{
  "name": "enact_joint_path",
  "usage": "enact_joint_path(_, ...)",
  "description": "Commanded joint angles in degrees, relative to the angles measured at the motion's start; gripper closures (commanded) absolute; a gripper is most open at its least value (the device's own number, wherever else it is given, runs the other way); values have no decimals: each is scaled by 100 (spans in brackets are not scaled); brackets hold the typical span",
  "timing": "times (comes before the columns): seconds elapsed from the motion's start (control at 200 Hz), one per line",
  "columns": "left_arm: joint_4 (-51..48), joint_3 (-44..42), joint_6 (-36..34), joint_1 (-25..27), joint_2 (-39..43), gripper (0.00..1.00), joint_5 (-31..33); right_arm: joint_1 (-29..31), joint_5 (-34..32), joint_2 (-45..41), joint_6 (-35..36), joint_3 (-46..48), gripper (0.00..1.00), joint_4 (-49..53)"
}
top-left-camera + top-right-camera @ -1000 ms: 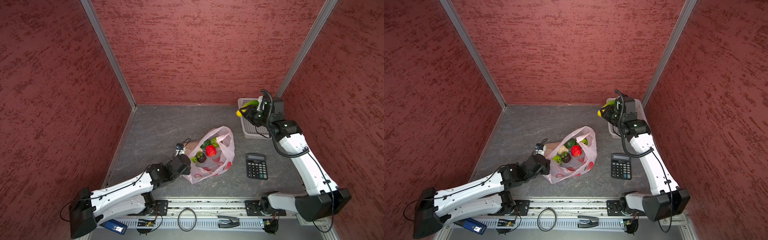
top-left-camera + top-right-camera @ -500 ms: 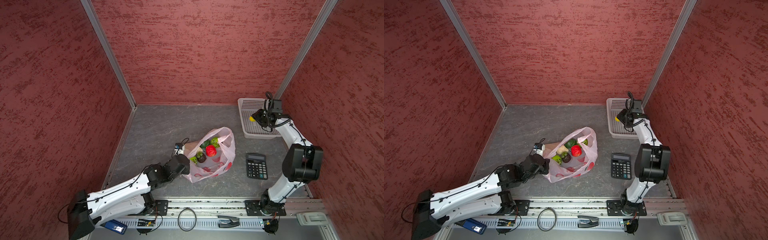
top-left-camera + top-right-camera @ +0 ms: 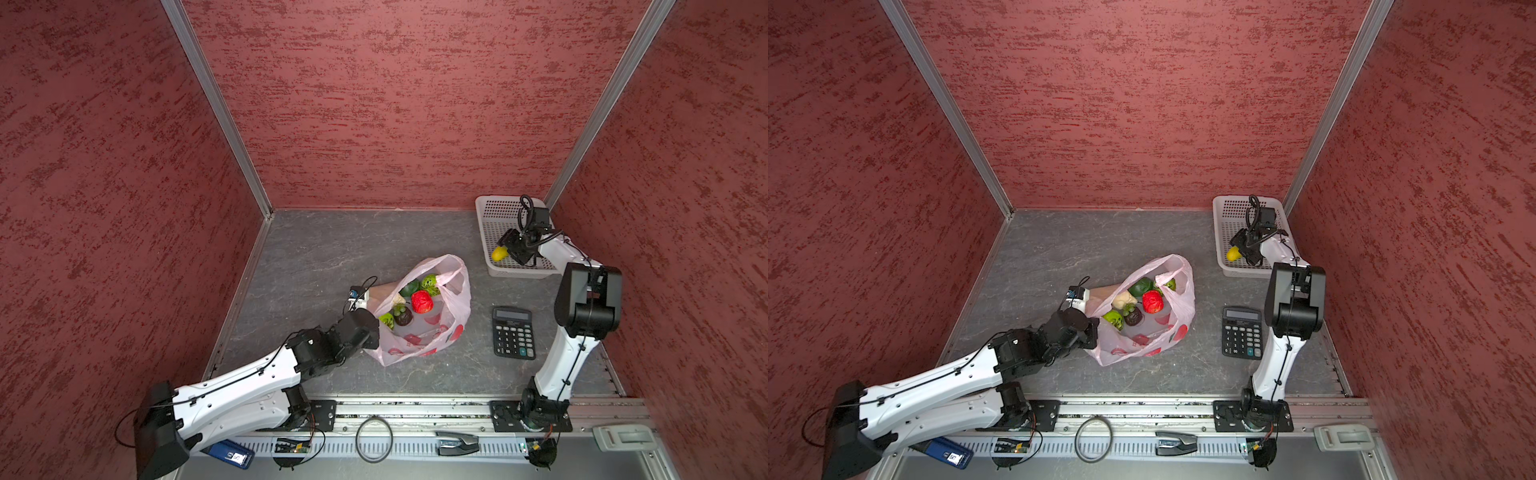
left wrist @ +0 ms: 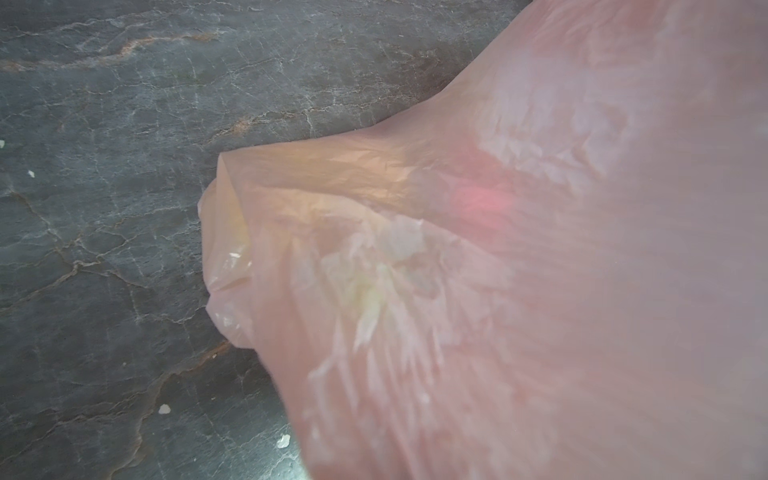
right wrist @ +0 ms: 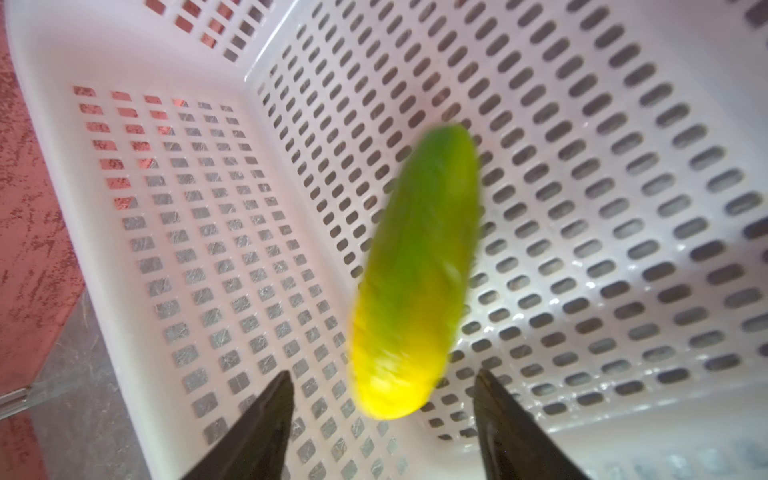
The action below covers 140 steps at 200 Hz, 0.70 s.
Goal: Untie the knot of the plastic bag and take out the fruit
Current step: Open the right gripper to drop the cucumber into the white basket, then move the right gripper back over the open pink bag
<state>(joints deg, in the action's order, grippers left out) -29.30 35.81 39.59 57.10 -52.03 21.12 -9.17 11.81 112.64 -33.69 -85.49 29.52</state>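
The pale pink plastic bag (image 3: 432, 336) (image 3: 1154, 340) lies mid-table with its mouth wide open; no knot shows. Fruit sits inside it: a red piece (image 3: 422, 301), a bumpy green one (image 3: 430, 284), a dark purple one (image 3: 402, 316). My left gripper (image 3: 372, 332) is at the bag's left edge, shut on the plastic; taut pink film (image 4: 498, 249) fills the left wrist view and hides the jaws. My right gripper (image 5: 382, 374) (image 3: 509, 246) is open over the white basket (image 5: 582, 166). A blurred yellow-green fruit (image 5: 411, 270) (image 3: 498, 252) is loose between the fingers, touching neither.
The white perforated basket (image 3: 494, 216) stands in the back right corner against the red walls. A black calculator (image 3: 513, 332) lies right of the bag. A small device with a cable (image 3: 357, 293) sits at the bag's back left. A metal rail runs along the front edge.
My right arm has come down into the basket and its gripper has opened, letting go of the yellow-green fruit. The left gripper has stayed on the bag.
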Motion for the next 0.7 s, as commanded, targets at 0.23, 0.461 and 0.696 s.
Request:
enact_joint_path(0.23, 21, 14, 11, 11, 88, 100, 156, 136, -360, -555, 374, -194, 2, 459)
enact_joint_path(0.461, 139, 76, -107, 4, -37, 100, 102, 428, -199, -1767, 493, 557, 1, 303)
enact_joint_path(0.696, 245, 93, -92, -3, -54, 100, 138, 1148, 301, -3116, 456, 907, 1, 920)
